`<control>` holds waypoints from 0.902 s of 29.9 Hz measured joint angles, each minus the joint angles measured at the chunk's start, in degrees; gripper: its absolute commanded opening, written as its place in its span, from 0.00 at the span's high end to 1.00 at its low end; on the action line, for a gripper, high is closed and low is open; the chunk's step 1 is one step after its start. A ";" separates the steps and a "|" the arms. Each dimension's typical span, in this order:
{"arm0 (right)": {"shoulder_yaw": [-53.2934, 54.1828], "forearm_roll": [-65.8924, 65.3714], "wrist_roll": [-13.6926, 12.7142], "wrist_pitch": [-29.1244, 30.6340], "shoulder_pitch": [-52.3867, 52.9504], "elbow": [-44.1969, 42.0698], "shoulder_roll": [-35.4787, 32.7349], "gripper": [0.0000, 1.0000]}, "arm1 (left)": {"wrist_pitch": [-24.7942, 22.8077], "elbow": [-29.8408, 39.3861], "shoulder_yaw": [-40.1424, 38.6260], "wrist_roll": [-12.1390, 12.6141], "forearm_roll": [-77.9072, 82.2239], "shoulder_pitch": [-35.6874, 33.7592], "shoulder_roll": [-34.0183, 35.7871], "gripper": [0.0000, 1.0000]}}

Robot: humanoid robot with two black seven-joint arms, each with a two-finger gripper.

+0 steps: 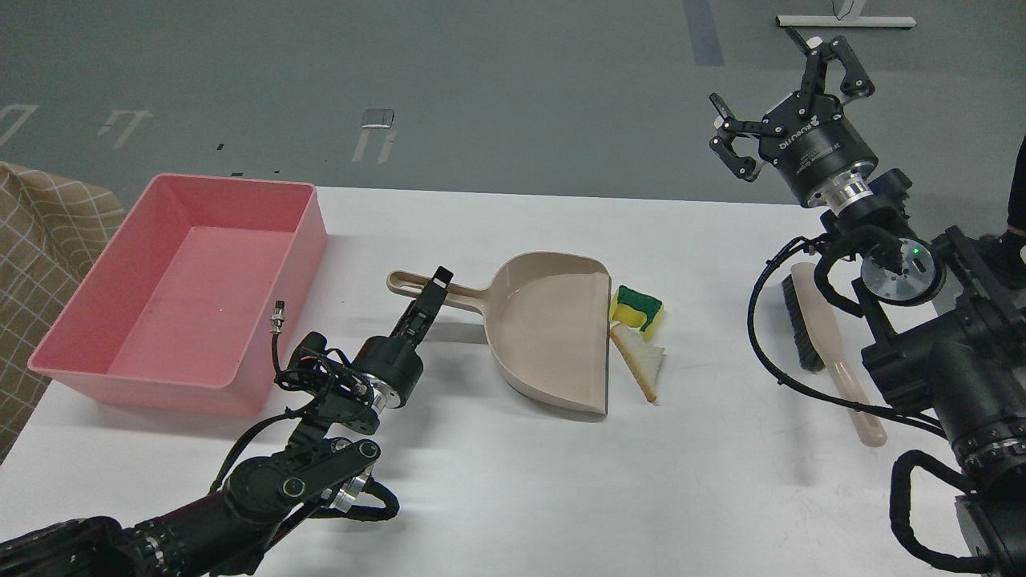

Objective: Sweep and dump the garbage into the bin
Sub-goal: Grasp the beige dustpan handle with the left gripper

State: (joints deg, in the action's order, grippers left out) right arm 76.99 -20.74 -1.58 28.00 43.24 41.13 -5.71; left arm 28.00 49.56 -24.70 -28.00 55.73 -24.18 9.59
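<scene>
The garbage lies on the white table just right of the beige dustpan's [545, 332] open edge: a yellow sponge with a green top [637, 307] and, touching it in front, a triangular white bread slice with tan crust [641, 365]. The pink bin [180, 288] stands at the table's left, with nothing in it. My left gripper [433, 292] is at the dustpan's handle [417, 284], seen edge-on; its fingers cannot be told apart. My right gripper [765, 76] is open and empty, raised high above the table's back right.
A beige brush with black bristles [826, 336] lies at the right, partly behind my right arm's cables. A tan checked cloth [40, 240] lies beyond the table's left edge. The table's front edge is near my arms.
</scene>
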 measured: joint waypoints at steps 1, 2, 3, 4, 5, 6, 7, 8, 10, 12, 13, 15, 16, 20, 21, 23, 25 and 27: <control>0.00 0.00 0.00 0.00 0.00 0.05 0.00 0.00 | 0.00 -0.03 0.00 0.00 0.04 -0.03 0.00 0.96; 0.00 0.00 0.00 0.00 0.00 0.07 0.00 0.00 | 0.00 -0.04 0.00 0.00 0.12 -0.07 -0.03 1.00; 0.00 0.00 0.00 0.00 0.00 0.08 0.00 0.00 | 0.00 -0.04 0.01 -0.03 0.16 -0.09 -0.06 1.00; 0.00 0.00 0.00 0.00 0.00 0.08 0.00 0.00 | 0.00 0.00 0.07 -0.04 0.23 -0.23 -0.09 1.00; 0.00 0.00 0.00 0.00 0.01 0.10 0.00 0.00 | 0.01 -0.01 0.34 -0.03 0.24 -0.28 -0.09 1.00; -0.01 0.00 0.00 0.00 0.04 0.11 0.00 0.00 | 0.04 0.00 0.75 -0.04 0.24 -0.30 -0.09 1.00; -0.06 0.00 0.00 0.00 0.12 0.10 0.00 0.00 | 0.04 0.03 1.19 -0.04 0.24 -0.37 -0.09 1.00; -0.12 0.00 -0.01 0.00 0.27 0.11 0.00 0.00 | 0.04 0.07 1.65 -0.04 0.24 -0.44 -0.08 1.00; -0.30 -0.02 -0.07 0.00 0.64 0.10 -0.07 0.00 | 0.04 0.18 2.18 -0.04 0.24 -0.51 -0.05 1.00; -0.45 -0.07 -0.08 0.00 0.87 0.10 -0.17 0.00 | 0.04 0.39 2.38 -0.04 0.25 -0.58 -0.02 1.00; -0.49 -0.10 -0.08 0.00 0.95 0.10 -0.24 0.00 | 0.04 0.48 2.45 -0.04 0.25 -0.62 -0.01 1.00; -0.58 -0.15 -0.10 0.00 1.06 0.04 -0.49 0.00 | 0.02 0.58 2.62 -0.04 0.27 -0.66 -0.01 1.00; -0.60 -0.16 -0.14 0.00 1.10 0.03 -0.78 0.00 | 0.02 0.60 2.78 -0.04 0.27 -0.70 -0.01 1.00; -0.68 -0.26 -0.18 0.00 1.13 0.00 -1.80 0.00 | 0.01 0.63 3.10 -0.03 0.26 -0.78 0.06 1.00; -0.71 -0.34 -0.22 0.00 1.13 0.00 -1.94 0.00 | 0.01 0.63 3.12 -0.03 0.26 -0.80 0.07 1.00; -1.19 -0.59 -0.59 0.00 1.10 -0.01 -2.20 0.00 | 0.00 0.61 3.16 -0.02 0.20 -0.85 0.09 1.00; -2.79 -0.76 -1.16 0.00 1.09 -0.06 -2.72 0.00 | -0.04 0.46 3.19 -0.02 0.16 -0.96 0.17 1.00; -5.22 -0.86 -1.62 0.00 1.23 -0.14 -3.68 0.00 | -0.05 0.32 3.22 -0.01 0.16 -1.18 0.24 1.00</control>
State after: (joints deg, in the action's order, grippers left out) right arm 71.78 -21.60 -3.20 28.00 44.47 40.99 -9.39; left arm 27.95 49.88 -21.48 -28.01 55.89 -25.36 9.83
